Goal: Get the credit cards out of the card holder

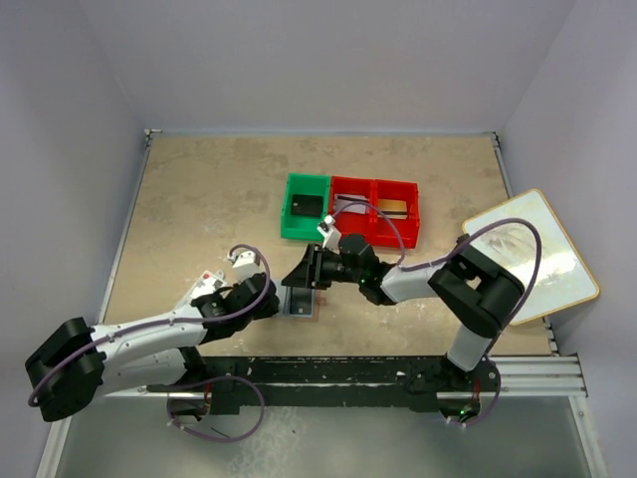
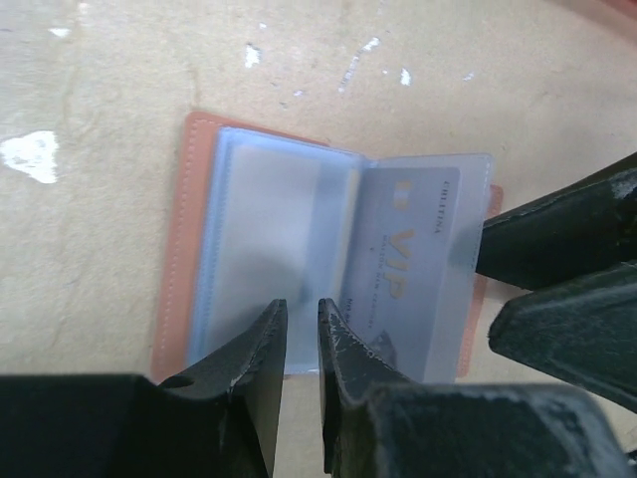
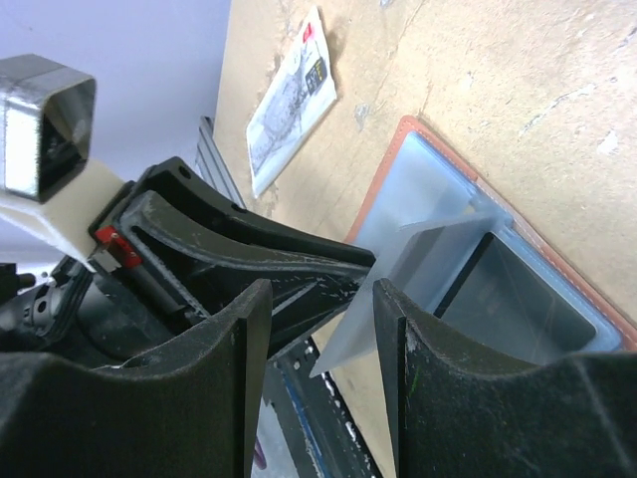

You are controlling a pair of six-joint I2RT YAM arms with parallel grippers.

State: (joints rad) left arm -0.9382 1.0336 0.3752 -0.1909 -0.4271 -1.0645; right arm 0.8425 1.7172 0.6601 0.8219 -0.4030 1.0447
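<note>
The card holder [image 1: 301, 303] lies open on the table between my two grippers, its reddish-brown rim [image 2: 177, 249] framing light blue clear sleeves. A pale credit card [image 2: 408, 269] marked VIP sits inside the right sleeve. My left gripper [image 2: 302, 317] hovers over the sleeves' near edge, its jaws a narrow gap apart with nothing between them. My right gripper [image 3: 320, 294] is open at the holder's [image 3: 383, 179] other side. One clear sleeve page [image 3: 418, 269] stands up between its fingers, against the right one.
A white clear packet [image 3: 294, 100] with a red mark lies on the table beyond the left arm. A green bin [image 1: 305, 207] and red bins [image 1: 375, 211] stand behind the holder. A white board [image 1: 532, 254] rests at the right edge.
</note>
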